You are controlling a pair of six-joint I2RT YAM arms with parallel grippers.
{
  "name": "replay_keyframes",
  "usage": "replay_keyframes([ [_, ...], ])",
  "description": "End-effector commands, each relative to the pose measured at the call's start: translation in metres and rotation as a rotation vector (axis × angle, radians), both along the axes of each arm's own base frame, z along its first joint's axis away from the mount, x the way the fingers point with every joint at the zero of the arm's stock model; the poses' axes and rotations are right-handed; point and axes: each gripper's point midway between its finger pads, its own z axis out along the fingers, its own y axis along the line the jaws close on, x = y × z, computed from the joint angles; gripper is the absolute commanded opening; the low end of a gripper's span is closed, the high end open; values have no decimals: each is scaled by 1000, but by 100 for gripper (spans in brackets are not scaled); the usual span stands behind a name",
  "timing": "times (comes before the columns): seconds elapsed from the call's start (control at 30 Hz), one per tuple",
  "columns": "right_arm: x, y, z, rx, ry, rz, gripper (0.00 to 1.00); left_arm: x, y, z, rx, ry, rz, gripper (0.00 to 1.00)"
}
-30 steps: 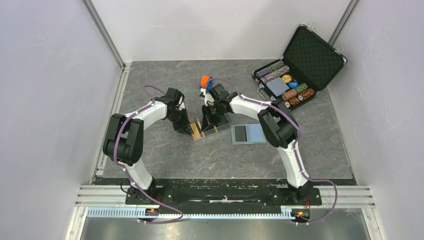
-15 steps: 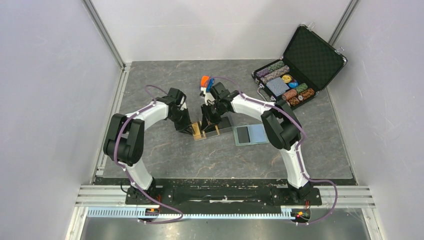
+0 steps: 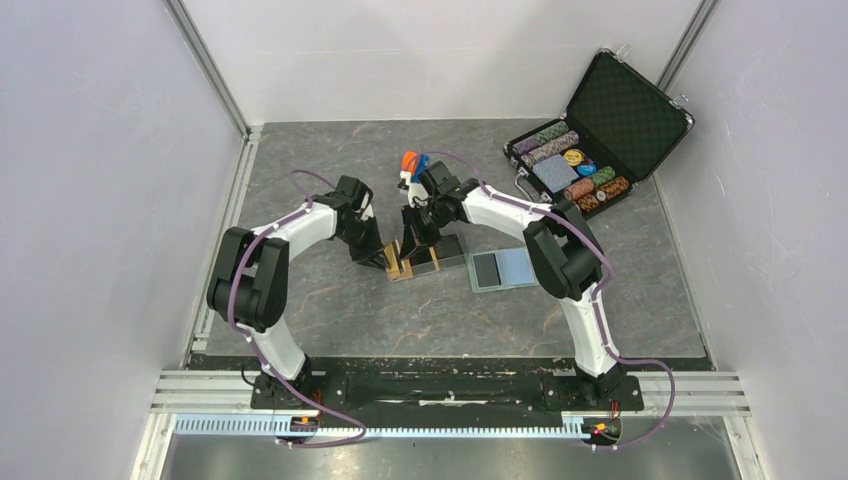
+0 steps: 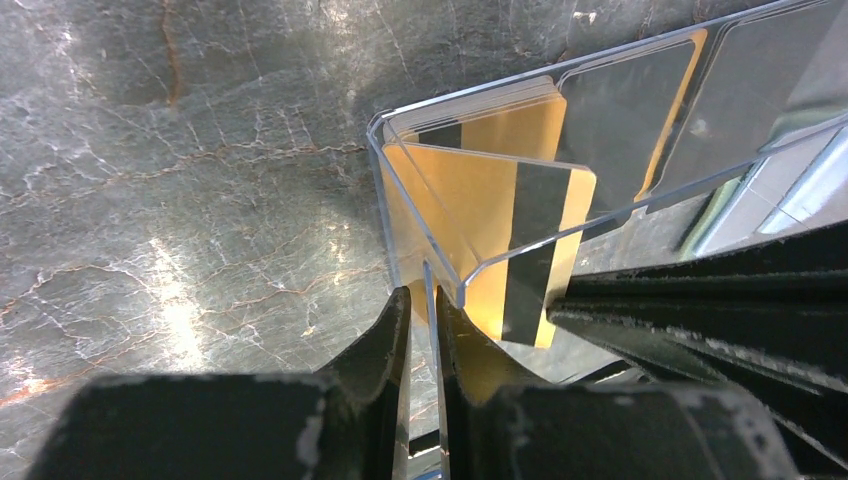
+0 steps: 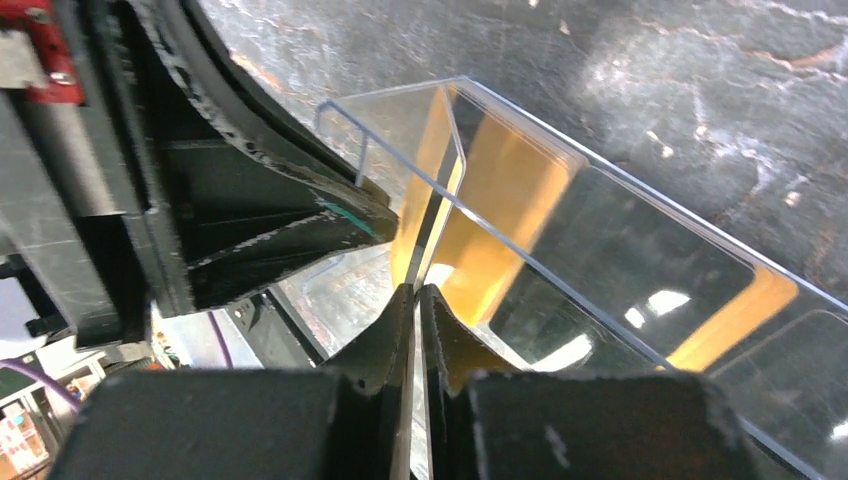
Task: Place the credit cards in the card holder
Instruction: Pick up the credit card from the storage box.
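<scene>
One glossy black card (image 3: 484,268), I judge, already sits in the open sage-green folding card holder (image 3: 512,266), at 3 o'clock of the clear plastic tray (image 4: 468,283). Left gripper (image 4: 422,300) clamps the tray wall. Right gripper (image 5: 416,293) pinches an orange-gold striped card (image 4: 520,240). Stacked cards (image 4: 480,112) await transfer.

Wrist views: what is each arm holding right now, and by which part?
The left jaws clamp the clear tray by its near wall. The right jaws pinch a tilted orange-gold card by one edge.
</scene>
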Motion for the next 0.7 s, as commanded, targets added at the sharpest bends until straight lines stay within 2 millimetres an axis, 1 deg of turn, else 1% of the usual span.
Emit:
replay_keyframes([
  [0.0, -7, 28, 34, 131, -26, 53, 10, -6, -17, -7, -43, 22, -23, 2],
  [0.1, -10, 28, 28, 124, -15, 61, 20, -7, -17, -8, -43, 25, -26, 2],
  [0.23, -13, 27, 19, 112, 0, 70, 23, -6, -18, -9, -41, 25, -27, 2],
  [0.37, -11, 23, 11, 71, -12, 72, 26, -6, -18, -9, -43, 27, -29, 2],
  [0.53, -5, 17, 6, 11, -34, 66, 37, -6, -16, -10, -34, 30, -29, 2],
  [0.6, -2, 15, 8, -5, -52, 62, 36, -6, -17, -11, -33, 30, -30, 2],
  [0.63, -1, 13, 8, -17, -56, 59, 32, -6, -17, -11, -33, 32, -31, 2],
  [0.67, -1, 12, 8, -23, -61, 56, 26, -6, -17, -11, -32, 31, -30, 2],
])
